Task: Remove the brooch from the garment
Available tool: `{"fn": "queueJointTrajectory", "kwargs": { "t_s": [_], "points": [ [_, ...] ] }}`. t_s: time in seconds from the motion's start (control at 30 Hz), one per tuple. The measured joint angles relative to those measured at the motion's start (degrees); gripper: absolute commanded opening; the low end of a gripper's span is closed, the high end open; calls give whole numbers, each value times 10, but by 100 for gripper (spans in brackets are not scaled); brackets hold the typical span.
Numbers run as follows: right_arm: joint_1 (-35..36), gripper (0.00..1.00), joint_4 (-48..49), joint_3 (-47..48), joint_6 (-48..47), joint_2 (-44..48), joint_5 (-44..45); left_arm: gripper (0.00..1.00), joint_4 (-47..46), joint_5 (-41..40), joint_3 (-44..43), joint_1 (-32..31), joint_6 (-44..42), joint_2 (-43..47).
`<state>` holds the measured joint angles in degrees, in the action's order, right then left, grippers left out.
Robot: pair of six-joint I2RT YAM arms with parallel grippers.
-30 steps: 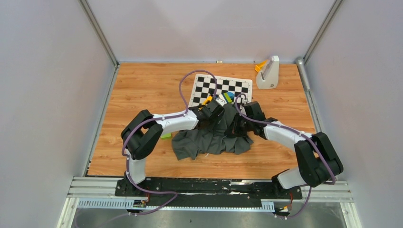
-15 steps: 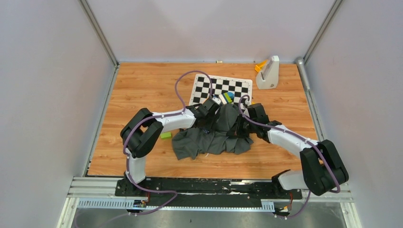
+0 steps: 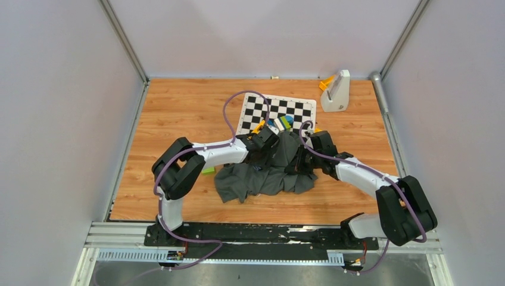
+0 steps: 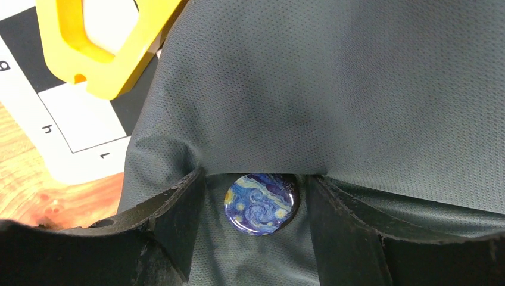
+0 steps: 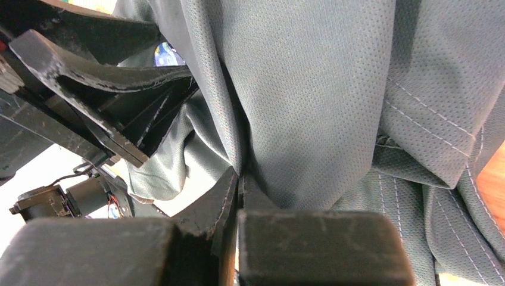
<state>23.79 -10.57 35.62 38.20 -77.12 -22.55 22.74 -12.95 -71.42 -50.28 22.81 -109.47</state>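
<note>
Jaws of left gripper [image 4: 255, 186] parted, flanking brooch [image 4: 261, 204] on garment [image 4: 333, 89]; right gripper [image 5: 240, 179] clamped shut on a garment fold.

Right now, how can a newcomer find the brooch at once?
Start at the dark grey garment crumpled mid-table, its far edge over the chequered board. The brooch sits on that fabric between the left gripper's open fingers. It is the only round, glossy thing there, painted with blue and yellow swirls.
</note>
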Motion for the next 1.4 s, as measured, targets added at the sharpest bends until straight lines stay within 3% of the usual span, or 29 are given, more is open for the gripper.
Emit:
{"fn": "queueJointTrajectory", "kwargs": {
  "t_s": [0.17, 0.33, 0.47, 0.73, 0.9, 0.97, 1.4],
  "points": [
    [0, 0, 0, 0, 0, 0, -1, 68, 24, -31, -7, -16, 5, 0],
    [0, 0, 0, 0, 0, 0, -1, 43, 54, -63, -22, -32, 10, -7],
    [0, 0, 0, 0, 0, 0, -1, 40, 65, -73, -23, -37, 13, -7],
    [0, 0, 0, 0, 0, 0, -1, 41, 77, -61, -16, -31, 11, 6],
    [0, 0, 0, 0, 0, 0, -1, 60, 68, -26, 27, -5, 7, 81],
    [0, 0, 0, 0, 0, 0, -1, 63, 68, -18, 33, 3, 8, 111],
    [-3, 0, 0, 0, 0, 0, -8, 64, 92, -19, 42, -51, 5, 137]
  ]
}}
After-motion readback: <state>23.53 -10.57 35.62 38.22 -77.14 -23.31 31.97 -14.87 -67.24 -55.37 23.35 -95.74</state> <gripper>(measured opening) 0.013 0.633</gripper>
